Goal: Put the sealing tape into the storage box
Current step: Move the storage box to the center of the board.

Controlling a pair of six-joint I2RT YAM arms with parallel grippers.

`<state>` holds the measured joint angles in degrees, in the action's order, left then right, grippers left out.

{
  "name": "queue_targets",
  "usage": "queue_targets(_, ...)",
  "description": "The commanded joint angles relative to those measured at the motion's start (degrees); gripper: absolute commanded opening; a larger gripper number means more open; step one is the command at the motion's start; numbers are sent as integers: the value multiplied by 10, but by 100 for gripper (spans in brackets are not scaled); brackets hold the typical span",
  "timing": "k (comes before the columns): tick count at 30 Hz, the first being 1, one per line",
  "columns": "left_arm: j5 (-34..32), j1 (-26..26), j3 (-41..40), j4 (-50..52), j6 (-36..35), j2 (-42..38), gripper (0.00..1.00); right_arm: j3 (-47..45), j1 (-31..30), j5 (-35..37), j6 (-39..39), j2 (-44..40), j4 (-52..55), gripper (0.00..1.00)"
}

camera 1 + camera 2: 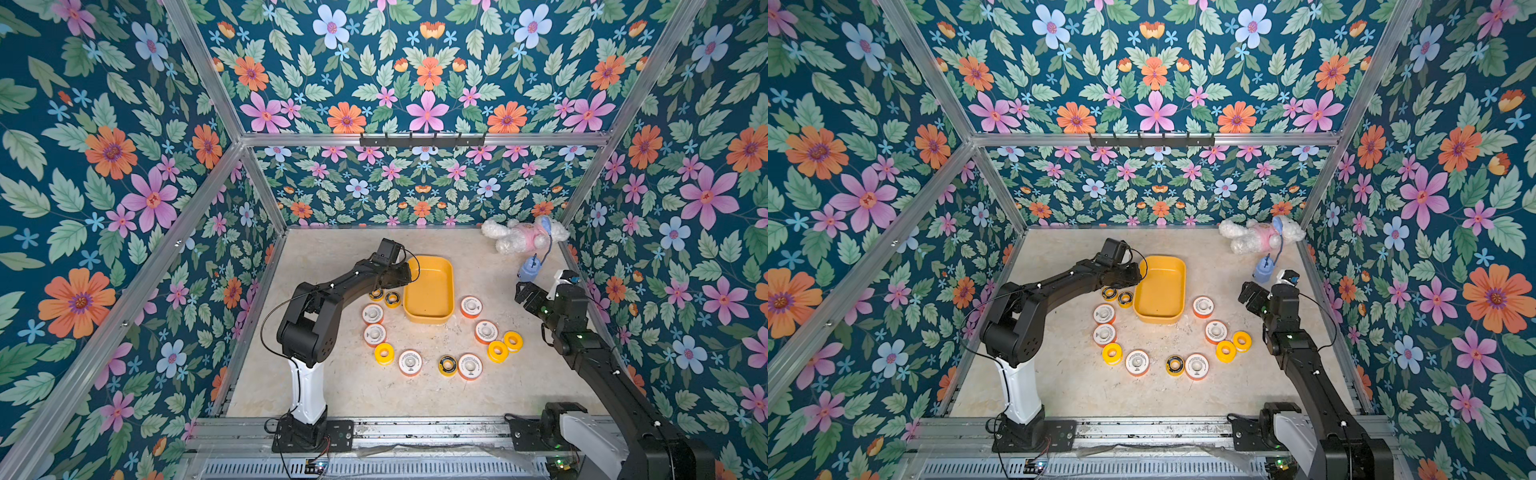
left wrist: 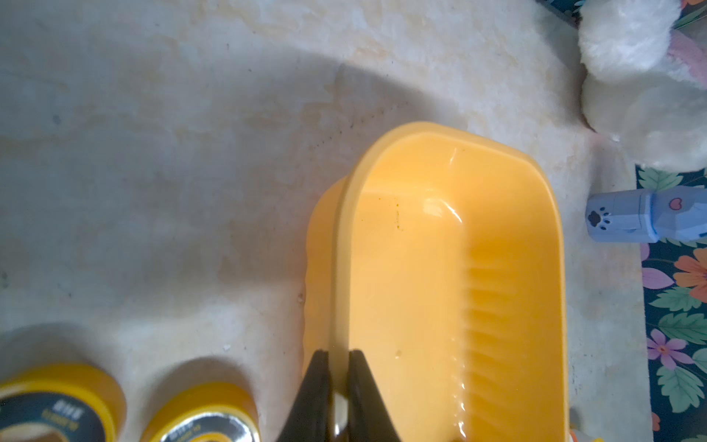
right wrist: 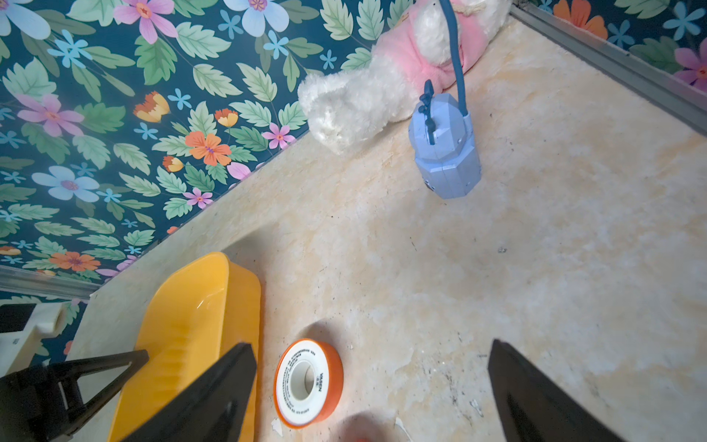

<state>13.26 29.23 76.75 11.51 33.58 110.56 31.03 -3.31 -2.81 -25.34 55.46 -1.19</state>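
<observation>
Left gripper [image 2: 338, 354] clamped on the storage box [image 1: 430, 299] rim: left wrist view shows the two fingers pinched on the side wall, one inside, one outside. Clock directions taken from a top view, box as centre. Grip sits at the box's 10 o'clock, on a long side. Box stands mid-table [image 1: 353, 390], open side up, long axis running 12 to 6, short rounded ends at 12 and 6; cannot tell if it is lifted off the surface. Sealing tape [image 1: 410, 362]: all twelve spools on the table outside the box, lying flat, centre holes up, in a loose arc from 9 through 6 to 4 o'clock. Two black-faced spools [image 1: 376, 294] at 9 o'clock, just beside the box wall, at the left gripper's 7 o'clock, close under its arm, not touched. Right gripper [image 3: 372, 344]: fingers wide apart, gripping nothing, at the box's 3 o'clock, well apart from it. One white-faced spool [image 3: 308, 382] lies between box and right gripper at 4 o'clock; right wrist view has it ahead of the open gap, nearer the box-side finger, not touching. Plush toy [image 1: 523, 237] at 2 o'clock in the far corner; blue object [image 1: 528, 271] on a cord near it, at the right gripper's 12 o'clock.
</observation>
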Motion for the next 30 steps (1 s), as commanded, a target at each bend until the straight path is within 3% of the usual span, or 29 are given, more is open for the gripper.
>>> queue_targets(1,-21,12,-35,-27,27,-29,15,3,-1,-18,17,3,4,99)
queue_targets(17,-44,50,-147,-61,72,-92,17,22,-31,-54,53,38,42,99)
queue_targets(19,-53,50,-144,-52,67,-97,21,32,-44,-53,60,54,52,98)
queue_targets(24,-81,50,-126,-19,42,-121,48,61,-72,-79,69,96,63,92)
queue_targets(26,-91,50,-122,-7,30,-136,52,72,-82,-88,72,114,66,88)
queue_targets(30,-104,48,-132,4,3,-178,54,105,-102,-101,74,164,79,70)
